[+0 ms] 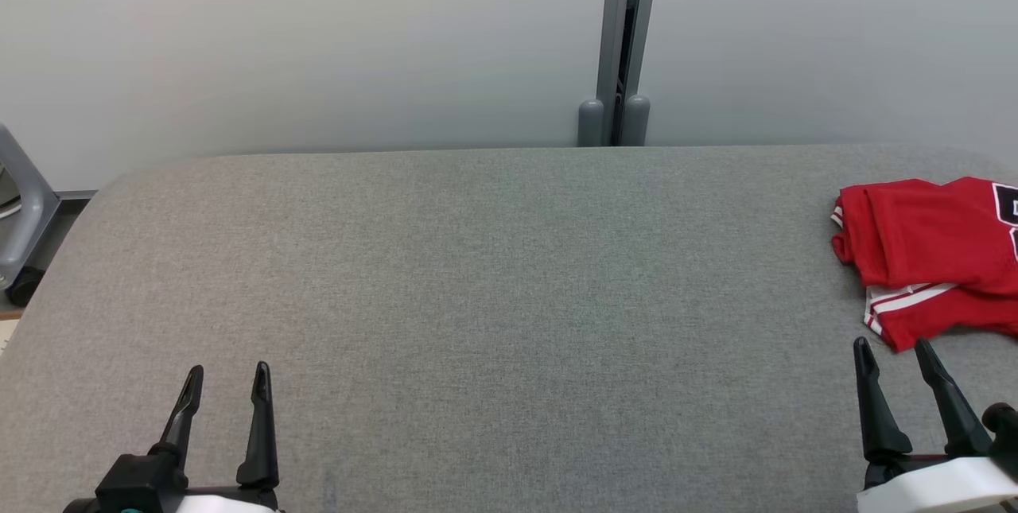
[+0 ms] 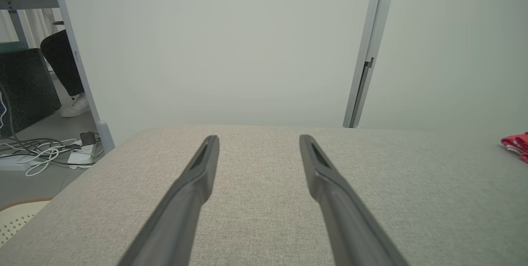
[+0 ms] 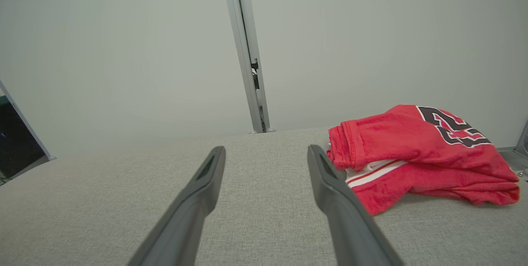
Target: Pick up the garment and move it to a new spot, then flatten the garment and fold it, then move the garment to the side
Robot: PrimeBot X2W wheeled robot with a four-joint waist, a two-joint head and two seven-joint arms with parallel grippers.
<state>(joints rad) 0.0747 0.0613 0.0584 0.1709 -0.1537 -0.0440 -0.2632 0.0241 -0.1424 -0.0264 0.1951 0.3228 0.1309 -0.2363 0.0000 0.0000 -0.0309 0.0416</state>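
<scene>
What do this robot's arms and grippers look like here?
The left gripper and right gripper each have two long, black, tapered fingers on black mounts, backed by a glossy white forearm shell. The left mount carries a small teal mark.
</scene>
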